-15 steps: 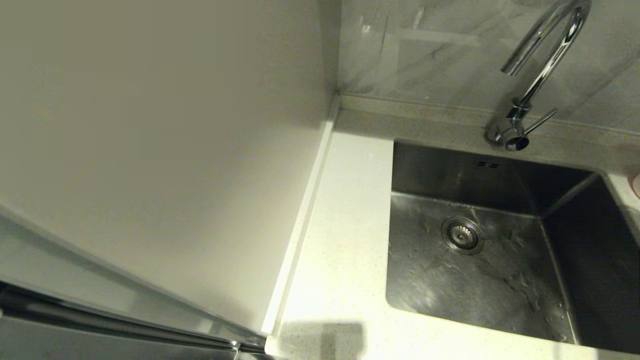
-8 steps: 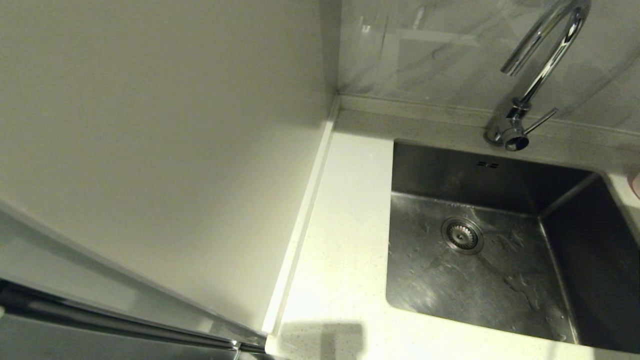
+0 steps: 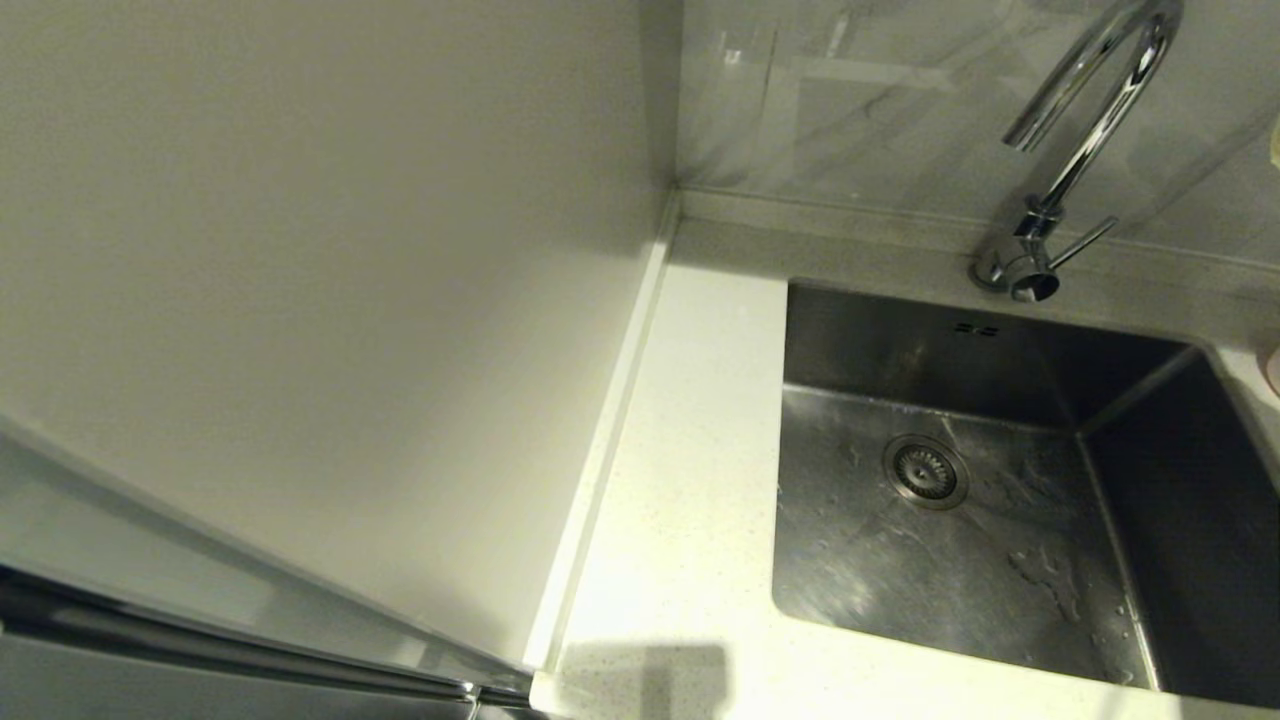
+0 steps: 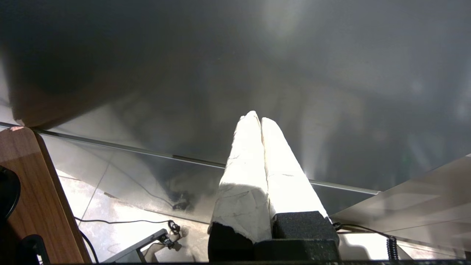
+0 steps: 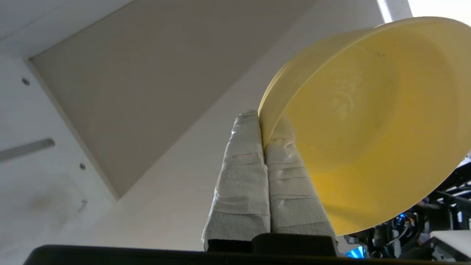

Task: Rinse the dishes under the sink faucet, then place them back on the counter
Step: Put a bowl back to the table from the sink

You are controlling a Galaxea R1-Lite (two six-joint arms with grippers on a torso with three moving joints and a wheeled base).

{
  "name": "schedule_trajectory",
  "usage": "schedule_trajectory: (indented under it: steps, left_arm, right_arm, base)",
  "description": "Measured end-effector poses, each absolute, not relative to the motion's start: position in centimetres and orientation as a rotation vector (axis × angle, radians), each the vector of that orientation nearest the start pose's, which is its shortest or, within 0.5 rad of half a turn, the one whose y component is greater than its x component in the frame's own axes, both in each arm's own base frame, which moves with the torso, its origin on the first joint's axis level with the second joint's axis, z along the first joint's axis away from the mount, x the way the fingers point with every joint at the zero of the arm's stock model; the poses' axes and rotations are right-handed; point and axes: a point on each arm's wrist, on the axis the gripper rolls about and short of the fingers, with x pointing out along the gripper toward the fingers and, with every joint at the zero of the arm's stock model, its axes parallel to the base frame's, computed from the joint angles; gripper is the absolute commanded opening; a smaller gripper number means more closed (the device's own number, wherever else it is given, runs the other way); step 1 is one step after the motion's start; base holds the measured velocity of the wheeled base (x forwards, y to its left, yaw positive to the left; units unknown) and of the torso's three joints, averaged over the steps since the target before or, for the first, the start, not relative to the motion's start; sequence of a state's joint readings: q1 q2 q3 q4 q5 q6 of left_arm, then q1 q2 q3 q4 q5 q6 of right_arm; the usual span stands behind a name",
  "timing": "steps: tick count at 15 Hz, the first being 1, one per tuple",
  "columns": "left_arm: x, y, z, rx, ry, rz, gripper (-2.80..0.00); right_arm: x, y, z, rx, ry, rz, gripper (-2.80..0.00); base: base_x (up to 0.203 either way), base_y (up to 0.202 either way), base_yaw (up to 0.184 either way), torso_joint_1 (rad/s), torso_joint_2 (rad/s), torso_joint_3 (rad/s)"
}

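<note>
In the right wrist view my right gripper (image 5: 262,123) is shut on the rim of the yellow-green bowl (image 5: 368,121), one finger inside and one outside. The bowl is held up in the air, tilted, with its hollow facing the camera. A yellow sliver of this bowl (image 3: 1276,150) shows at the head view's right edge, beside the chrome sink faucet (image 3: 1085,120). The steel sink (image 3: 900,340) is wet and holds no dish. A pale pink sliver of a bowl (image 3: 1275,368) shows on the counter right of the sink. My left gripper (image 4: 257,117) is shut and holds nothing, parked low.
The white speckled counter (image 3: 690,480) runs along the sink's left side, bounded by an off-white wall panel (image 3: 350,300). The round strainer drain (image 3: 923,470) lies in the basin floor. The faucet's thin lever (image 3: 1085,240) sticks out to the right.
A yellow sliver of the held bowl has come into the head view at its right edge, near the faucet. The sink and counter look the same.
</note>
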State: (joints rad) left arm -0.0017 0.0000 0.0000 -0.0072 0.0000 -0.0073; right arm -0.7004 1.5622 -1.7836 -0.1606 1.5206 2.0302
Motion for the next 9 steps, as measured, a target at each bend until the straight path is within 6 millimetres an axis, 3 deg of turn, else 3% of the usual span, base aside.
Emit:
schedule_trajectory:
  steps: [3,5,7,9]
  left_arm:
    - [-2.3,0.0,7.6,-0.007,-0.007,-0.002,-2.80]
    - [-2.3,0.0,7.6,-0.008,-0.007,-0.002,-2.80]
    - [-2.3,0.0,7.6,-0.007,-0.007,-0.002,-2.80]
    - [-2.3,0.0,7.6,-0.007,-0.007,-0.002,-2.80]
  right_arm:
    - [17.4,-11.7,45.4,1.330,0.560,0.707,-2.80]
    - [16.7,-11.1,45.1,1.287,0.540,0.719,-2.80]
    - [16.9,-11.3,44.0,1.408,0.597,0.686,-2.80]
    - [17.4,-11.6,41.8,1.661,0.719,0.606,-2.80]
  base:
    - [0.000,0.000,0.000,0.000,0.00,0.000]
    - [0.000,0.000,0.000,0.000,0.00,0.000]
    - [0.000,0.000,0.000,0.000,0.00,0.000]
    - [0.000,0.000,0.000,0.000,0.00,0.000]
